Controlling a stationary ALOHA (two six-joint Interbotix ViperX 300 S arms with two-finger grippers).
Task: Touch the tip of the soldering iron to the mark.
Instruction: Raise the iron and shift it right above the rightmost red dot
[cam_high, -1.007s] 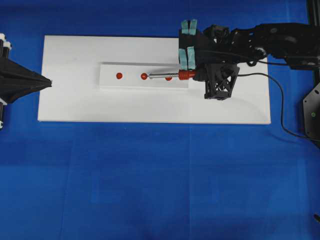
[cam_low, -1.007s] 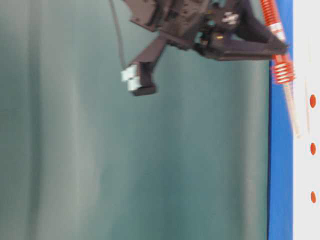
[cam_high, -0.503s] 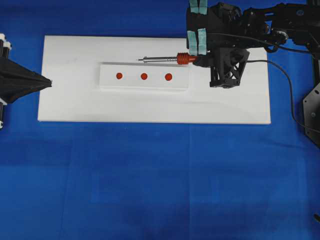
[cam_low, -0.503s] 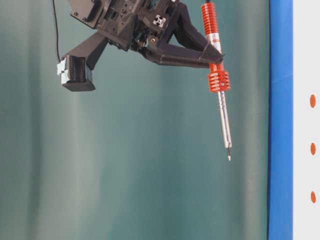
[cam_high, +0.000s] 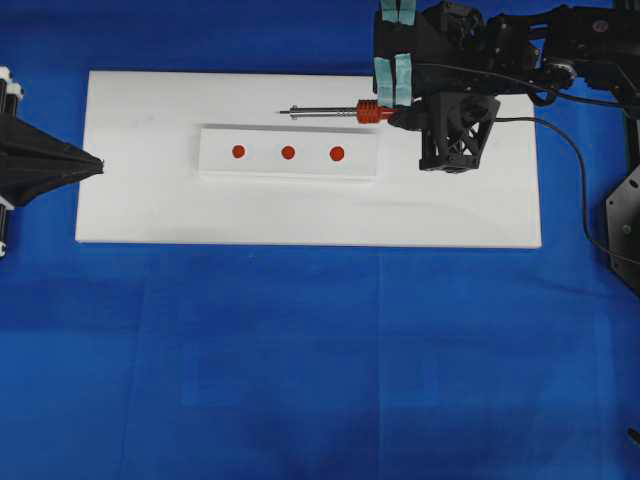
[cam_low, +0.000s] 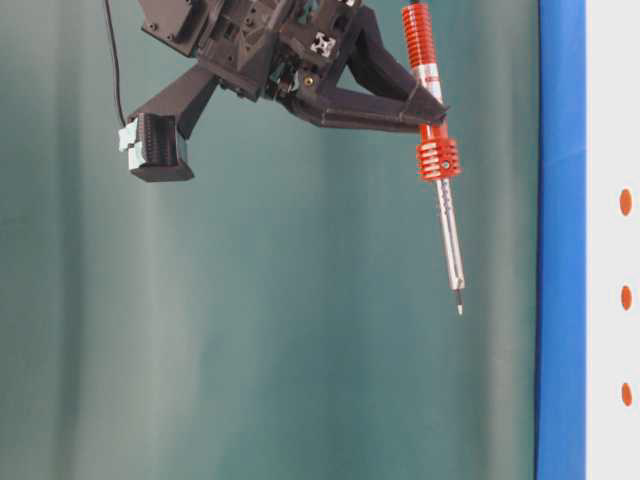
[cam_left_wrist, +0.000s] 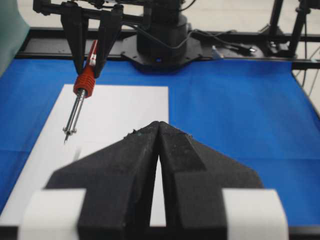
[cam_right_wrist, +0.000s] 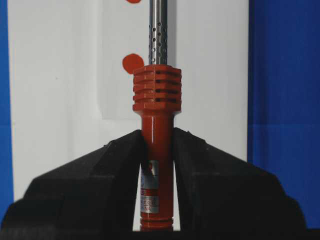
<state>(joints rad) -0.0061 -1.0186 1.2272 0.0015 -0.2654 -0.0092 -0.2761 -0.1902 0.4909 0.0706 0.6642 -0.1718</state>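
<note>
The right hand (cam_high: 392, 112) pinches the soldering iron (cam_high: 345, 112) by its red-orange handle, just behind the ribbed collar, as the right wrist view shows. In the overhead view the iron lies roughly level and points toward 9 o'clock, its tip (cam_high: 284, 112) above the white board (cam_high: 140, 210), at about 12 o'clock from the middle of three red marks (cam_high: 288, 153) on the raised white strip (cam_high: 215, 165). The table-level view shows the tip (cam_low: 460, 310) hanging in the air, well apart from the board. A black cord (cam_high: 570, 190) runs off from the right arm toward 3 o'clock. The left hand (cam_high: 98, 166) is held high near the board's 9 o'clock edge, its fingers (cam_left_wrist: 135, 165) pressed together and holding nothing, over the blue surface (cam_high: 320, 360).
</note>
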